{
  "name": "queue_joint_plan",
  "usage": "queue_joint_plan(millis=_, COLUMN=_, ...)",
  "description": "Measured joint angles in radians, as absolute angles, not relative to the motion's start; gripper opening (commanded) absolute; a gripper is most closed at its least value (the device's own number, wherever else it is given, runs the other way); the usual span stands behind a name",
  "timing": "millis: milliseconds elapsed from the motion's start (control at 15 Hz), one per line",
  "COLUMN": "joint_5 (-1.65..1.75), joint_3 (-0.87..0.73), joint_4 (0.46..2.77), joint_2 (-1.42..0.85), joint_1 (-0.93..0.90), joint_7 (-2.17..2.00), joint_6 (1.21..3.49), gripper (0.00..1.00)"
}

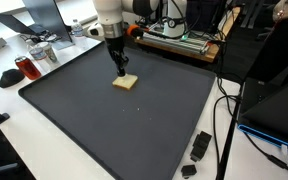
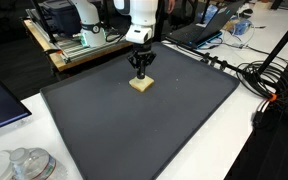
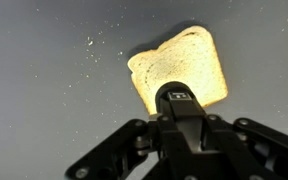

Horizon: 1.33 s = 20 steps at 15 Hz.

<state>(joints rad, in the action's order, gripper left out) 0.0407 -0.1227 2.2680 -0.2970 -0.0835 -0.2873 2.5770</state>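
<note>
Your gripper (image 1: 120, 71) has its jaws squeezed together. Right under them lies a bread slice (image 1: 126, 83) on a dark mat (image 1: 134, 130) covering a white table (image 1: 44, 135).

**A:** Arm (image 2: 141, 12), colour?
**B:** White. Smooth, rounded, glossy shells in both exterior views. Fat tube shape, with a dark band low down where the white ends.
**A:** Gripper (image 2: 141, 75)?
**B:** Black all over, matte, and much slimmer than the arm. It narrows toward the tips.
**A:** Anything more from the wrist view?
**B:** Yes. Black angular link bars (image 3: 114, 155) on both sides and a blocky black middle piece, all hard edges.
**A:** Markings?
**B:** One small pale rectangular label (image 3: 179, 96) on that middle piece. The print is too small to read.
**A:** Cables, screws?
**B:** Small round screw heads on the link bars. Cables, can't tell, too dark.
</note>
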Motion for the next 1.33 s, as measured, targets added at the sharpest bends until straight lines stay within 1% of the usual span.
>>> queue_joint_plan(millis=333, joint_5=0.048, joint_3=-0.123, joint_4=2.256, joint_2=-0.286, joint_1=-0.084, joint_7=-0.297, joint_6=2.57, gripper=0.05)
queue_joint_plan(millis=533, joint_5=0.112, joint_3=-0.124, joint_4=2.234, joint_2=-0.284, joint_1=-0.095, joint_7=-0.371, joint_6=2.57, gripper=0.05)
queue_joint_plan(millis=1333, joint_5=0.651, joint_3=-0.181, joint_4=2.21, joint_2=-0.321, joint_1=-0.267, joint_7=-0.978, joint_6=2.575, gripper=0.05)
